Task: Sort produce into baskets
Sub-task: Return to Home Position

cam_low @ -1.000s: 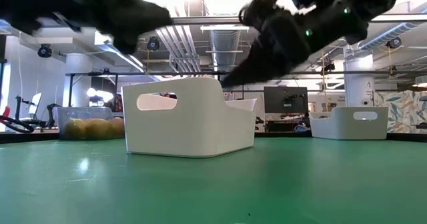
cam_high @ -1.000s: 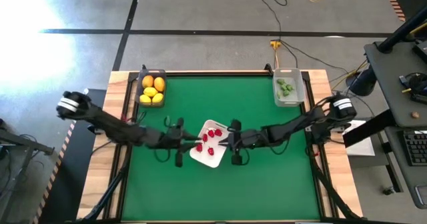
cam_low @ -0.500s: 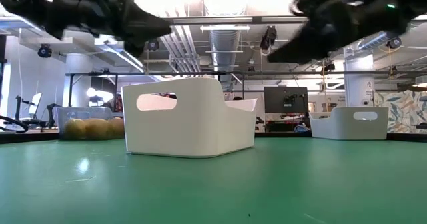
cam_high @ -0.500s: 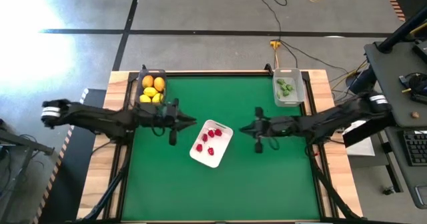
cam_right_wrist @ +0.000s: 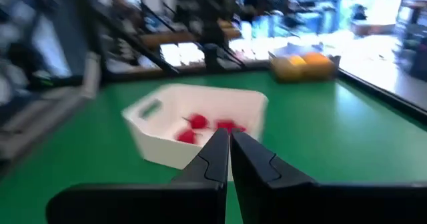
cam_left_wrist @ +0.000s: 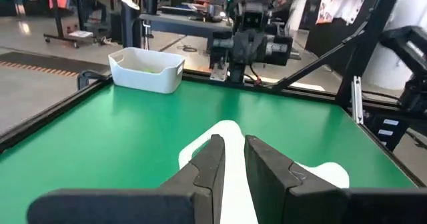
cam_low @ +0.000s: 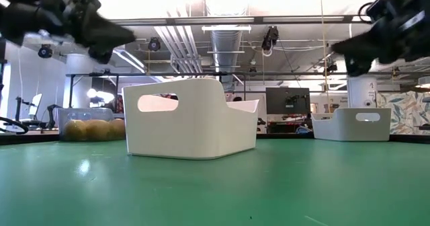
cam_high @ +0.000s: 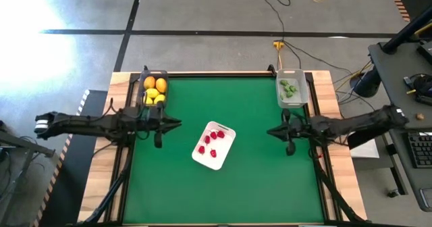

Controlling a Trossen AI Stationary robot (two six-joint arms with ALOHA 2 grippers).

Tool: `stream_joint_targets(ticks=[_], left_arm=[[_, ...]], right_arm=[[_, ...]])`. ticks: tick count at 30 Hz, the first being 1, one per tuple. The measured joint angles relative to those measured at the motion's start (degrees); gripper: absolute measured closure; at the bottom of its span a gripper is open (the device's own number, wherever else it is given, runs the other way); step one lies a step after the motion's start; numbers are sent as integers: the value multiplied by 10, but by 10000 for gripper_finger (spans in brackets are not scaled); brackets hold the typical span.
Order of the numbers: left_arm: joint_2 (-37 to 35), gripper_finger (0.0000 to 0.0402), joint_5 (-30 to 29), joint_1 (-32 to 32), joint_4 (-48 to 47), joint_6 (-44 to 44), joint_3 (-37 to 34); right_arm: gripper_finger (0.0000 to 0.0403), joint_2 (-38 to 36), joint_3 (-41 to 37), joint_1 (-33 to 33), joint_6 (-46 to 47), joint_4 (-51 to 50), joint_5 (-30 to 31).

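Green mat (cam_high: pixel 256 180) covers the table in the high view. The white tray (cam_high: pixel 228 131) sits askew at the centre of the frame with red berries (cam_high: pixel 212 138) in it. The dark bin (cam_high: pixel 154 72) stands at the upper left corner of the mat and holds lemons (cam_high: pixel 152 96) and orange fruits (cam_high: pixel 150 83). The clear bin (cam_high: pixel 292 105) stands at the upper right corner and holds green pieces (cam_high: pixel 289 88). The left gripper (cam_high: pixel 175 122) hovers left of centre, just below the dark bin and apart from the tray. The right gripper (cam_high: pixel 271 131) hovers right of centre, below the clear bin. Finger spacing cannot be read here.

Low view: both grippers are hard to make out and cut off by the upper edge, one at upper left, one at upper right, well above the mat. The tray wall fills the centre and hides the berries. Lemons show through the dark bin at left. The clear bin at right hides its contents.

Left wrist view: the left gripper's fingers (cam_left_wrist: pixel 210 161) stand a narrow slit apart and grip nothing. They cover part of the tray. The clear bin and the right gripper lie beyond.

Right wrist view: the right gripper's fingers (cam_right_wrist: pixel 213 154) are pressed almost together with nothing between them. The tray with berries lies straight ahead, its near wall partly covered by the fingers. The dark bin lies beyond it.
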Motion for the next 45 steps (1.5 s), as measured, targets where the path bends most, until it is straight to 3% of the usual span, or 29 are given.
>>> stream_joint_targets(ticks=[6, 12, 22, 29, 35, 40, 45], left_arm=[[-82, 359, -1, 0, 94, -29, -110], [-120, 359, -29, -1, 8, -79, -113], [-179, 359, -26, -13, -14, -24, -116], [-256, 359, -26, -14, -84, -9, -116], [-325, 359, -42, -14, -131, 14, -116], [-311, 359, -70, -14, -128, 10, -116], [-288, 359, -71, -14, -128, 71, -116]], right_arm=[[393, -127, 0, 0, 1, -96, -81], [393, -175, 2, -8, 2, -115, -168], [393, -186, 57, -42, -19, -174, -168], [394, -189, -1, -42, -4, -160, -166], [393, -184, -1, -42, -15, -169, -150], [393, -180, -1, -42, -16, -178, -151], [393, -174, -1, -42, -16, -183, -151]])
